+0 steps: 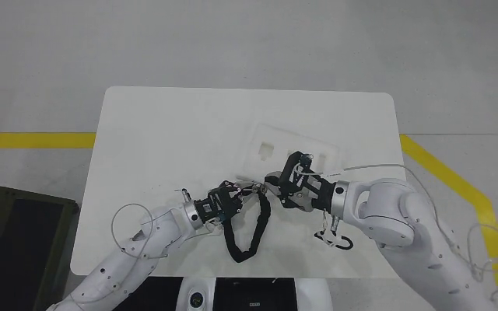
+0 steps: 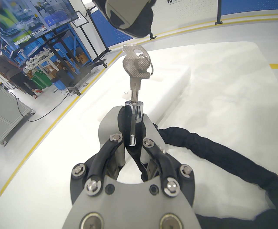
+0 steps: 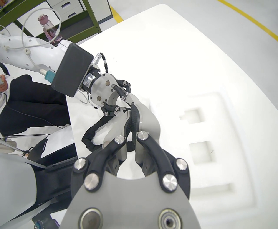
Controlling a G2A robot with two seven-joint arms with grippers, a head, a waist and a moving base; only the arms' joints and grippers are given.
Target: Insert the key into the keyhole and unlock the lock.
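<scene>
At the lock (image 2: pixel 134 112), key (image 2: pixel 136 69) tip-first, coaxial

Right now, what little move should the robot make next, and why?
The key stands ungripped in the keyhole of the lock cylinder, which the left end effector clamps, much blade showing. So probably: push the key's head with the shut right end effector to drive it deeper.

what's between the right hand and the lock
The key, blade in the lock, head just short of the right hand, seen in the left wrist view.
</scene>
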